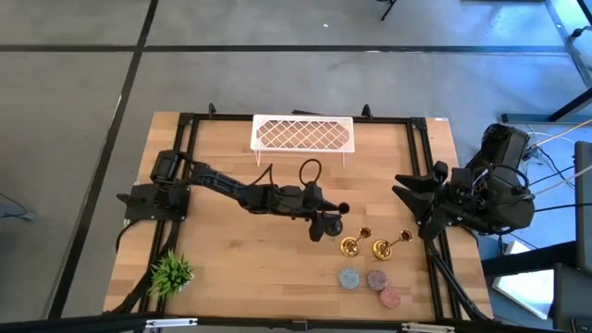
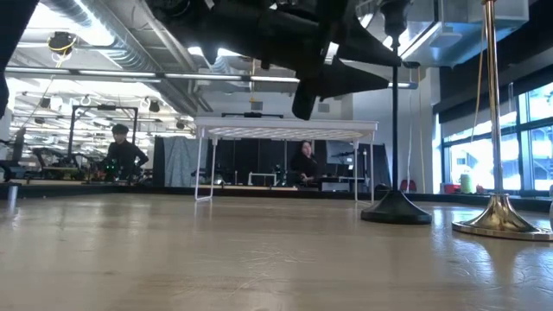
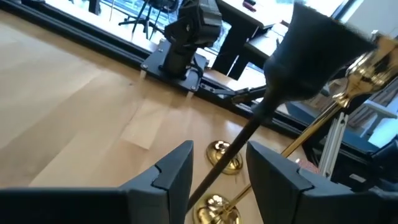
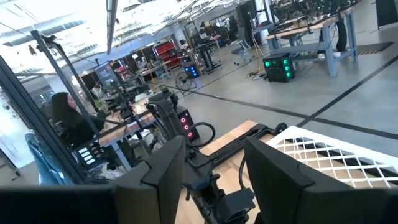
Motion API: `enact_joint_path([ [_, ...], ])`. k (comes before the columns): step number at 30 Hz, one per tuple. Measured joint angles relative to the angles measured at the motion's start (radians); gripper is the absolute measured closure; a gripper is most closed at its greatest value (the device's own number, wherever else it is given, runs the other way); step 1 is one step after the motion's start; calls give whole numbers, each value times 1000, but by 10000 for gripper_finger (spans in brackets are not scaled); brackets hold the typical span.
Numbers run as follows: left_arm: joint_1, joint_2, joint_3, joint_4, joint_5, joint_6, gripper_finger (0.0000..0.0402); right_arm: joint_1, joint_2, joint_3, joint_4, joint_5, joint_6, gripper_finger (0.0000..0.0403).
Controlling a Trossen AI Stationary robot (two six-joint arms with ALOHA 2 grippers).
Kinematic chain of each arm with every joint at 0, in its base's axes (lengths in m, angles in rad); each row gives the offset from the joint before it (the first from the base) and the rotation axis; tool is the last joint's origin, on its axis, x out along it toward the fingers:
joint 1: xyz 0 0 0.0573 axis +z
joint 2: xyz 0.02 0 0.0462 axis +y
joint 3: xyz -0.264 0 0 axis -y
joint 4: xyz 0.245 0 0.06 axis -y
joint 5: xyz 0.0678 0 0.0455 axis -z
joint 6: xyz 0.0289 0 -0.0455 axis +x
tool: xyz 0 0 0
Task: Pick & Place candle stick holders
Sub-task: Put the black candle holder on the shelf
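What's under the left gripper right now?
The black holder stands under the left gripper, its stem between open fingers. From above, its base shows beside the fingers; two gold holders stand beside it.

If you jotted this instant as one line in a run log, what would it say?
left hand: open around black candle holder stem | black holder: standing beside gold holders | right hand: open, waiting at table's right edge

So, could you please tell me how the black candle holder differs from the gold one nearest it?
The black holder is matte; the gold holder is shiny. The black holder's stem stands between the open fingers of the left tool; the gold holder stands free. Both are upright on the table, slim-stemmed with round bases.
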Motion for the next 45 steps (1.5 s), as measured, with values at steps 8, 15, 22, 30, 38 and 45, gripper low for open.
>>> enact_joint_path([
  [8,0,0,0,1,2,-28,256,0,0,0,-4,0,0,231],
  [15,3,0,0,1,26,-37,256,0,0,0,-8,-1,0,232],
  [22,5,0,0,1,25,-50,256,0,2,0,-23,-3,9,232],
  [30,5,0,0,2,24,-66,256,0,4,0,-27,-3,11,232],
  [38,5,0,0,17,26,-106,256,0,4,0,-27,-3,11,232],
  [45,5,-1,0,26,26,-116,256,0,4,0,-27,-3,11,232],
])
